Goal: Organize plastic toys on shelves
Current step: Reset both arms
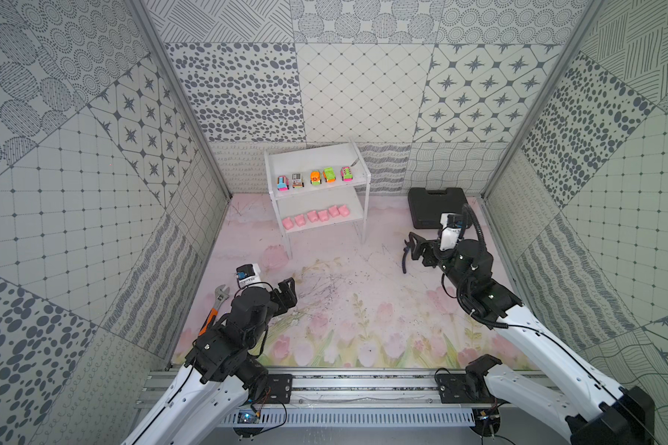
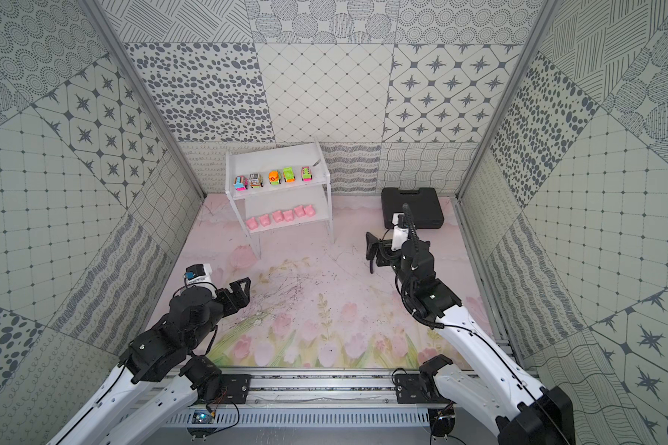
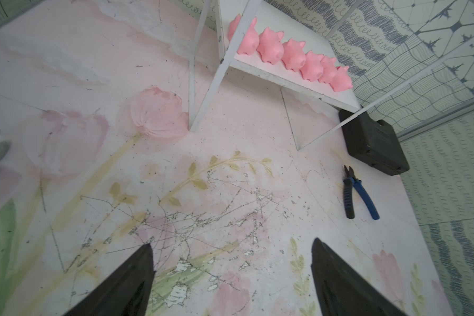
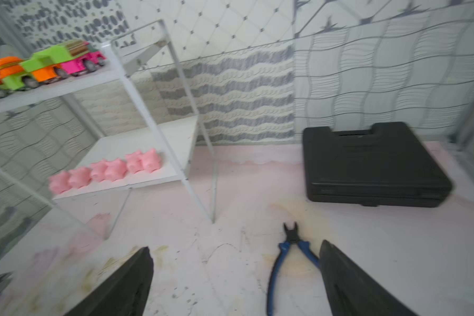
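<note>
A white two-tier rack (image 1: 309,162) stands at the back of a flowered table mat (image 1: 363,293). Five toy cars (image 1: 315,178) sit in a row on its upper board, and six pink pig figures (image 1: 323,216) line the lower board. The left gripper (image 3: 232,243) hangs over bare mat, jaws spread wide, holding nothing. The right gripper (image 4: 236,245) is likewise spread wide and empty, near blue-handled pliers (image 4: 292,240) lying on the mat. A black case (image 1: 436,204) rests to the right of the rack. An orange-handled wrench (image 1: 216,304) lies beside the left arm.

Matt pink pigs (image 3: 268,46), scuffed mat (image 3: 230,191), matt black case (image 4: 367,164)
</note>
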`<state>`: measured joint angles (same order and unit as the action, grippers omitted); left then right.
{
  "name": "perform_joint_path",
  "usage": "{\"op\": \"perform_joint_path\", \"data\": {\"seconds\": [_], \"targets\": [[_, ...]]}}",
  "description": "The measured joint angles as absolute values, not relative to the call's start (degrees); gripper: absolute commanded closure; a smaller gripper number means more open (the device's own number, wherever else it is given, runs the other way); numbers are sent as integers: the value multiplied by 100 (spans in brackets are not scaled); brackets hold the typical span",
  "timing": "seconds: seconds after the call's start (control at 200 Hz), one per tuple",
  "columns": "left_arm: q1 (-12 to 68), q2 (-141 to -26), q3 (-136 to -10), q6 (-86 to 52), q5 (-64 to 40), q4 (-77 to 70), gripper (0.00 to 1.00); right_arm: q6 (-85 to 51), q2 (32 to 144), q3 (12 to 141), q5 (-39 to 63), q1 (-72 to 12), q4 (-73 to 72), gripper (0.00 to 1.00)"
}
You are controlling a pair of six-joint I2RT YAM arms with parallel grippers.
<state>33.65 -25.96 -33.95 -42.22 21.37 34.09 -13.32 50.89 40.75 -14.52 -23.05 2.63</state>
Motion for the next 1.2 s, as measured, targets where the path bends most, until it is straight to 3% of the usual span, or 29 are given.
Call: {"op": "perform_joint_path", "data": {"seconds": [0.14,0.27,0.405,0.6,0.875,1.201], "targets": [[3170,-2755,-3249,-3907,2373,3339,1,-1258,4969,3459,-1505,-873,137,1],[2851,-3004,-3009,-3575,2434,3135,1,-1234,5957,2766,-1317,-86,-779,1],[2392,-3264,-2851,-3297,2410,2998,1,-1083,7609,2585,-1002,-75,-1667,1],[1929,-3492,-2727,-2912,2351,2683,1,-390,8864,2314,-764,-473,-3750,1],[1249,-4156,-2176,-2038,2141,1509,1,-233,8971,2257,-419,-257,-4399,1],[14,-7550,-2014,-1083,880,-1730,1,-231,8962,2281,-331,-248,-4442,1]]}}
